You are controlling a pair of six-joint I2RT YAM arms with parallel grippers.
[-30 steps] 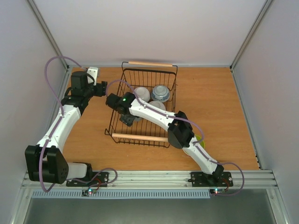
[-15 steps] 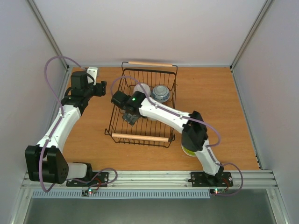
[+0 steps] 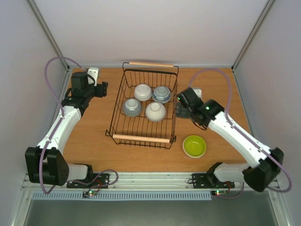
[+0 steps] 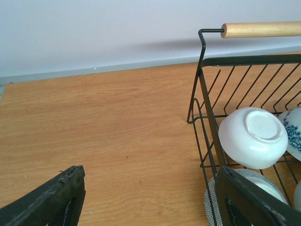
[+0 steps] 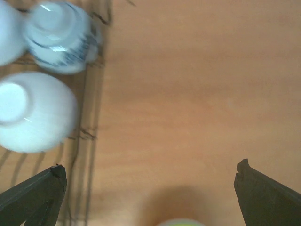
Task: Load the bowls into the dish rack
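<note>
Rack [image 3: 141,138] holds four inverted bowls [image 3: 155,111].

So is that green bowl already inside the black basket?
No, the yellow-green bowl sits on the table, outside the dish rack beside its near right corner.

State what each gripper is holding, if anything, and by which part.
Nothing is held. The left gripper and the right gripper both stand open and empty, with only table between their fingers.
</note>
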